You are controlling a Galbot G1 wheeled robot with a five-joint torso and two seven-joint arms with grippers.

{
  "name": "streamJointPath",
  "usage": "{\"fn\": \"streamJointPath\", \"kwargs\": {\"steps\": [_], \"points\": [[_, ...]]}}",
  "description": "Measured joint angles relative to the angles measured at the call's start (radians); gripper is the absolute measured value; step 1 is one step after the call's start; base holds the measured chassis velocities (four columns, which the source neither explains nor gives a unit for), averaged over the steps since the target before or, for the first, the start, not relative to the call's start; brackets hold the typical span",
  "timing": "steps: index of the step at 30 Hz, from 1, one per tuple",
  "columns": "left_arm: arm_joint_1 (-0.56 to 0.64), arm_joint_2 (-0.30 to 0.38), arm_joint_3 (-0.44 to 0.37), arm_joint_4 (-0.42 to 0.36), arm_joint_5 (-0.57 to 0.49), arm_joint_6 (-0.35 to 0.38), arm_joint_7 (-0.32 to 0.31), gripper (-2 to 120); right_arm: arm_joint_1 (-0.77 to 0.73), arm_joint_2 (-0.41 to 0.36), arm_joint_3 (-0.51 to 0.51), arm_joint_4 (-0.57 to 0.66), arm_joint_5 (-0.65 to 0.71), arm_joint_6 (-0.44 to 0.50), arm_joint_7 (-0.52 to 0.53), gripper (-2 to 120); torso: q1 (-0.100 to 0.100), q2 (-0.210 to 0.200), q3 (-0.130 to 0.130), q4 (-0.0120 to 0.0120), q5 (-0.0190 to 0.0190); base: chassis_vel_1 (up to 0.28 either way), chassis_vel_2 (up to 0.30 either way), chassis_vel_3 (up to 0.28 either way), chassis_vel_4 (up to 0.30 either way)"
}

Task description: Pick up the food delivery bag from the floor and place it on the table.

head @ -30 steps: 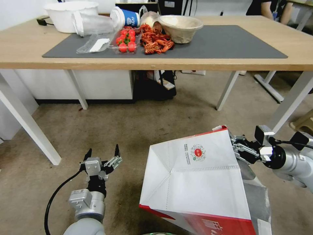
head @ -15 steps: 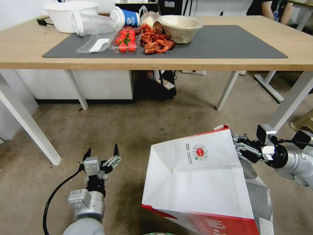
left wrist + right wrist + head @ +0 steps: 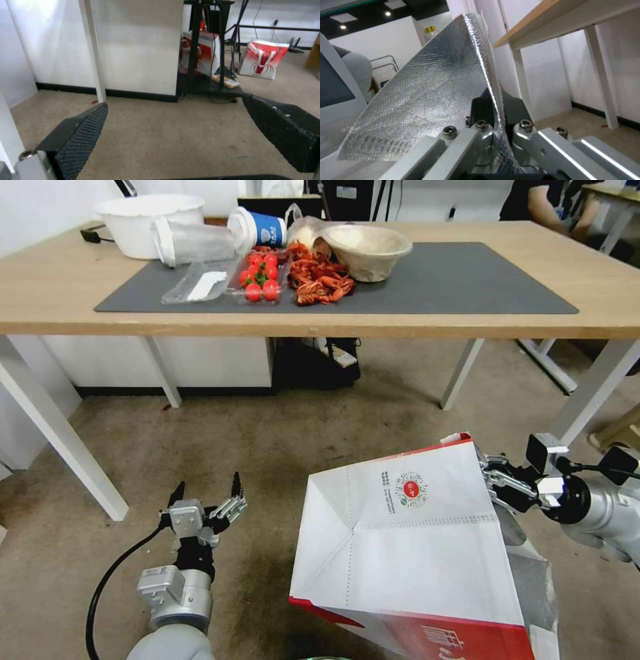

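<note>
While the right gripper pinches the bag's rim tight, the left gripper hangs wide open, holding nothing.

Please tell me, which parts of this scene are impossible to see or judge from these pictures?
- Head view: the food delivery bag is cut off by the lower edge, so whether it rests on the floor is unclear.
- Head view: the small print beside the red logo is too small to read.
- Right wrist view: the bag's foil wall hides the bag's inside; the right tool is clamped on its rim.
</note>
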Motion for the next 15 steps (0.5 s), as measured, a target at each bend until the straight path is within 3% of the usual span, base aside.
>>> {"fn": "streamJointPath", "kwargs": {"steps": [15], "points": [[0.001, 0.000, -0.001, -0.003, 0.000, 0.001, -0.002, 100, -0.001, 0.002, 0.000, 0.001, -0.003, 0.000, 0.000, 0, 0.005, 0.032, 0.028, 0.0000, 0.0000, 0.000, 0.000, 0.000, 0.000]]}}
